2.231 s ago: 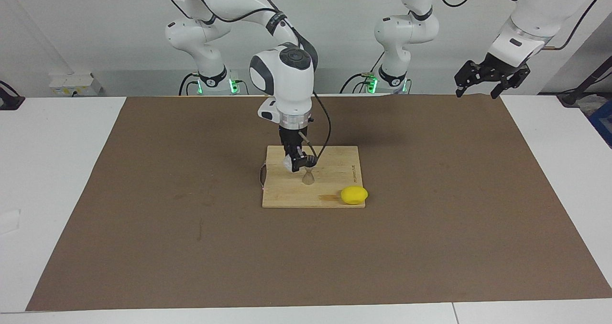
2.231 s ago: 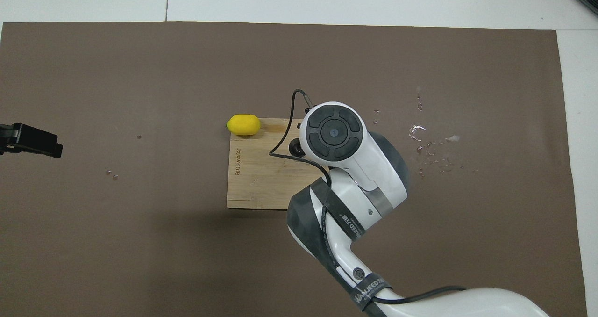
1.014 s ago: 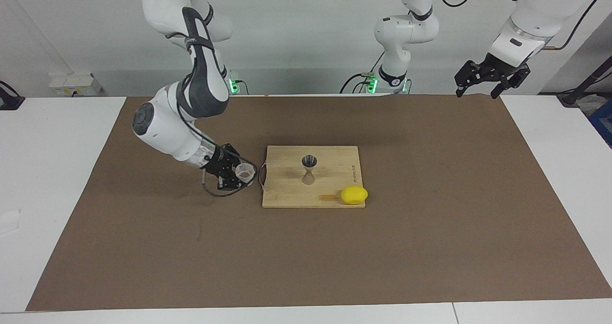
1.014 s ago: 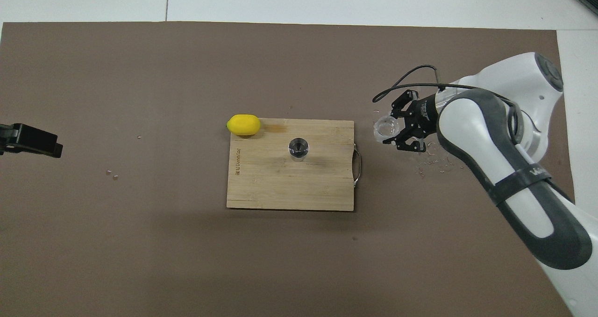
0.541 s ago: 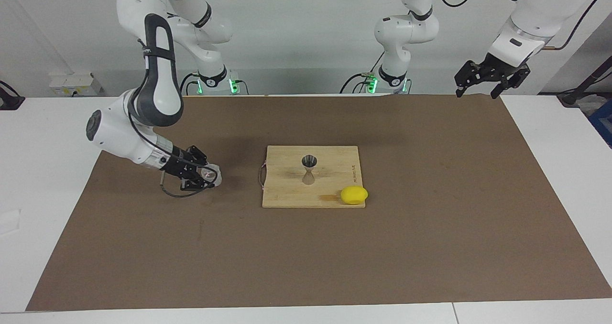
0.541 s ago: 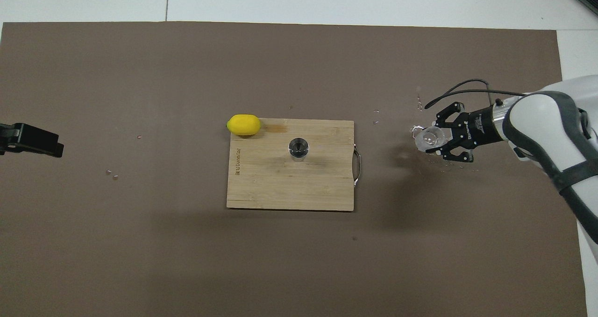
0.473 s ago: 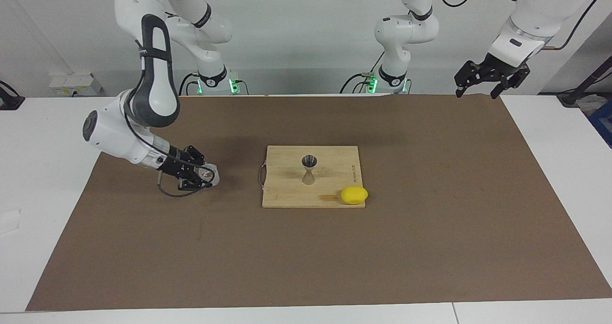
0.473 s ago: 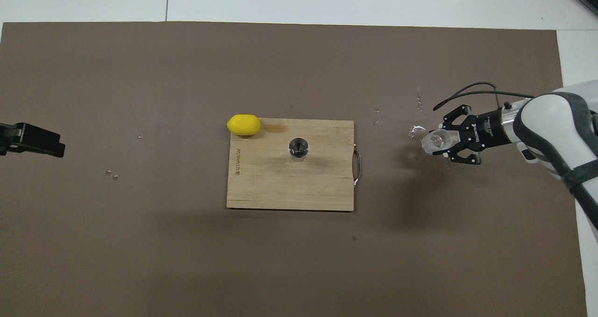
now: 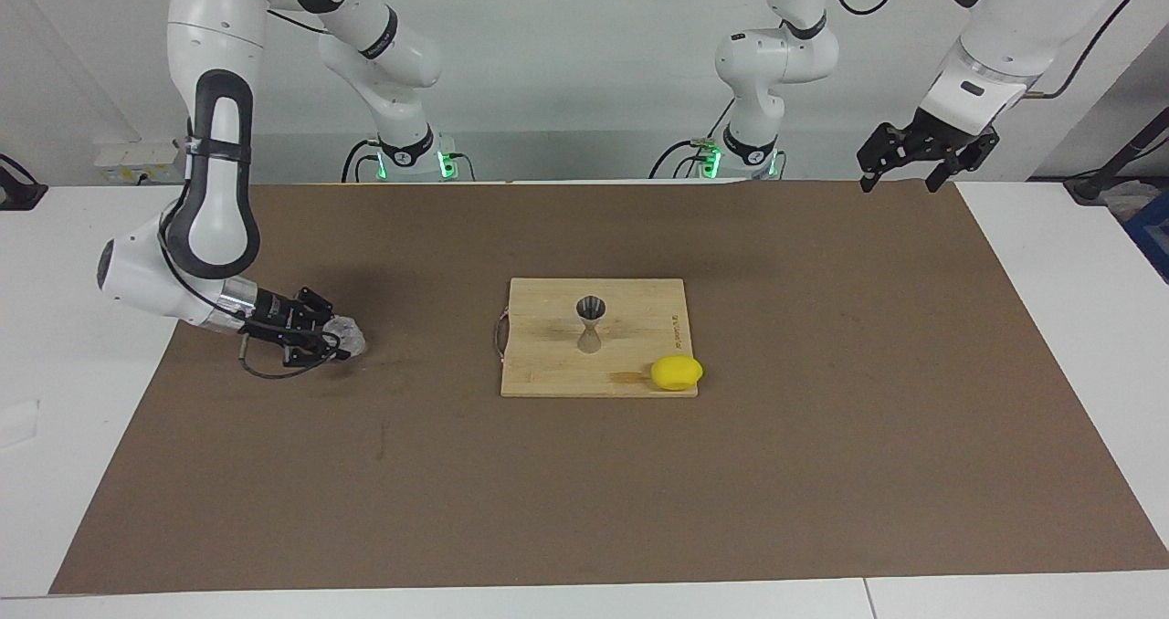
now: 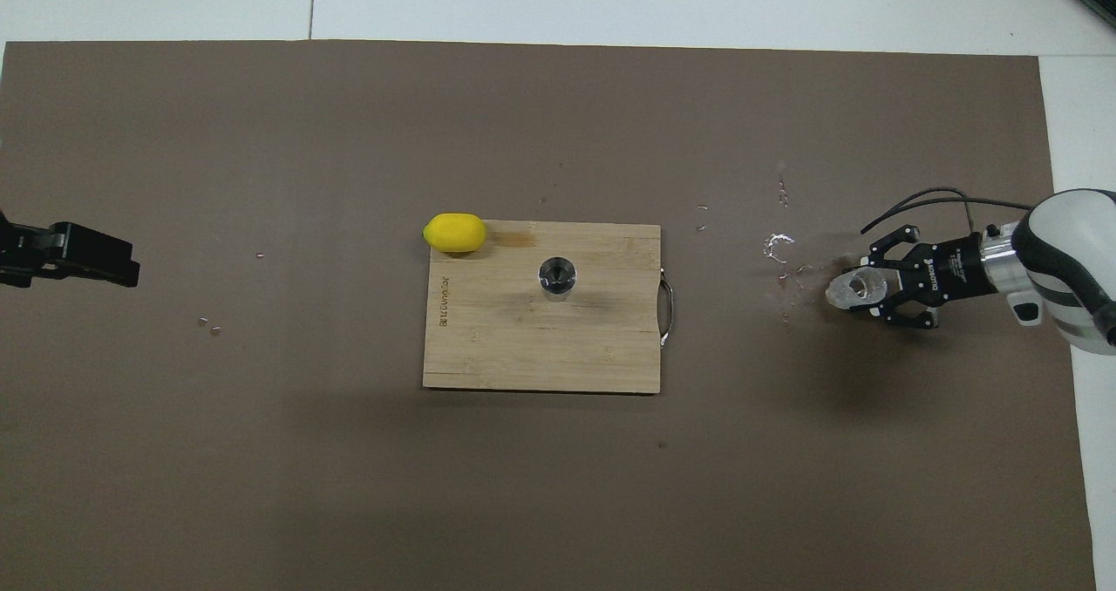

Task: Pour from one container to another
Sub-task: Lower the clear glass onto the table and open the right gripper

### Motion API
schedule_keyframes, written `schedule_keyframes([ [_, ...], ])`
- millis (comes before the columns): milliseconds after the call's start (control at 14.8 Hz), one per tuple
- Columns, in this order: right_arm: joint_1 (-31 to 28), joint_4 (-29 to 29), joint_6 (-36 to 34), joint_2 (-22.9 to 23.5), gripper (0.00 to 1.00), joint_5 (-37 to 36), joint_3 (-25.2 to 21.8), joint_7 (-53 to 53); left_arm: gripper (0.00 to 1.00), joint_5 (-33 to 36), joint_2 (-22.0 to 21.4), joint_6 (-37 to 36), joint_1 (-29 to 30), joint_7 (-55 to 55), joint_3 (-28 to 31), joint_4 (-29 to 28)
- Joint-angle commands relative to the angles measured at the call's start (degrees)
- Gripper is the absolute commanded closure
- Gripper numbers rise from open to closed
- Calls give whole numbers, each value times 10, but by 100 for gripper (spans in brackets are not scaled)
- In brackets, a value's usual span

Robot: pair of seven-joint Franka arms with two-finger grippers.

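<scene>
Bright, even light from above fills both views. The cutting board throws a thin, dark shadow on the brown mat along its robot-side edge. Wet droplets beside the board glint white. Focus is crisp across the worktop.

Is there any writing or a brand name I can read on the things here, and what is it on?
Cutting board: a short line of lettering burned in near one short edge, too small to read.
Right gripper: a white brand mark on its black body; it looks like "ROBOTIQ", not certain.
Cup, jigger, lemon: no text visible.
</scene>
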Motion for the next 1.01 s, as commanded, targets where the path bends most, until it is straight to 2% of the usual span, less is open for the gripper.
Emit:
schedule_keyframes([
  [0,-2,-5,14,-1,75,22,4,-12,0,8,-17,16,-15,-23,3,-22],
  [135,0,-19,45,-3,48,22,3,-7,0,7,-17,21,-25,-45,3,-23],
  [203,-1,-20,50,-3,30,21,2,-4,0,7,-17,22,-26,-49,3,-23],
  [270,0,-21,54,-3,0,18,1,-7,0,7,-17,22,-26,-53,3,-23],
  [676,0,-16,57,-40,0,10,-10,14,0,6,-18,19,-24,-48,4,-24],
  [811,-9,-16,53,-65,0,-31,-10,7,0,7,-17,19,-19,-47,5,-20],
  [946,-1,-16,49,-99,0,-111,-4,-9,0,10,-16,18,-18,-48,6,-18],
])
